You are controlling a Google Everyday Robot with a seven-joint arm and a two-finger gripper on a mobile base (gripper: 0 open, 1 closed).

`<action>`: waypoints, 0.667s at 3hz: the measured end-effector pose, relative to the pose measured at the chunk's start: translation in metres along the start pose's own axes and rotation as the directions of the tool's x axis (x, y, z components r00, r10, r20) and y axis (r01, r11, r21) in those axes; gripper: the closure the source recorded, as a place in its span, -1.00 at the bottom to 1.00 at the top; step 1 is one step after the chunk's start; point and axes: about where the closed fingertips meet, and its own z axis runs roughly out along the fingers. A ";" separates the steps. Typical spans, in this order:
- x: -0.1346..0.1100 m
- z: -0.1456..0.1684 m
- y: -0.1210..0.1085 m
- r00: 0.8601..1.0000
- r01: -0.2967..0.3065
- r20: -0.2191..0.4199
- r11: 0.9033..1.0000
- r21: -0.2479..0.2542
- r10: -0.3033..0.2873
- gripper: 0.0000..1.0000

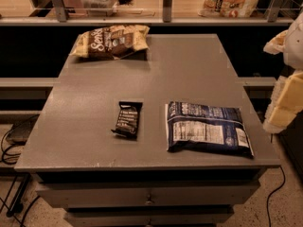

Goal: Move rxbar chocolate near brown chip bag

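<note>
– Currently, where is the rxbar chocolate located, and has any part of the transfer been completed?

– No completed transfer is indicated. The bar is found lying flat on the grey table, slightly toward 7 o'clock from the table's centre. The brown chip bag is located at the 11 o'clock corner. The two items are well apart, with bare table surface between them.

– What is positioned beside the bar?

– A dark blue snack bag is laid at 4 to 5 o'clock, near the bar but not touching it. It is not named in the task.

– Where is the gripper, and what is its state?

– The gripper is seen at 3 o'clock, off the right edge of the table and well apart from the bar. No contact with the bar is made. The gripper is spread fully open.

– What is left to be done?

– The task is judged to be at its start. The approach to the bar, the grasp, the carriage toward 11 o'clock and the release beside the chip bag are all outstanding.
</note>
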 end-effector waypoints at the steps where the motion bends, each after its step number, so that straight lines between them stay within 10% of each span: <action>1: 0.000 0.000 0.000 1.000 0.000 0.000 1.000 0.000 0.000 -1.00; 2: -0.003 0.005 -0.006 0.998 0.032 0.059 0.999 -0.037 -0.030 -1.00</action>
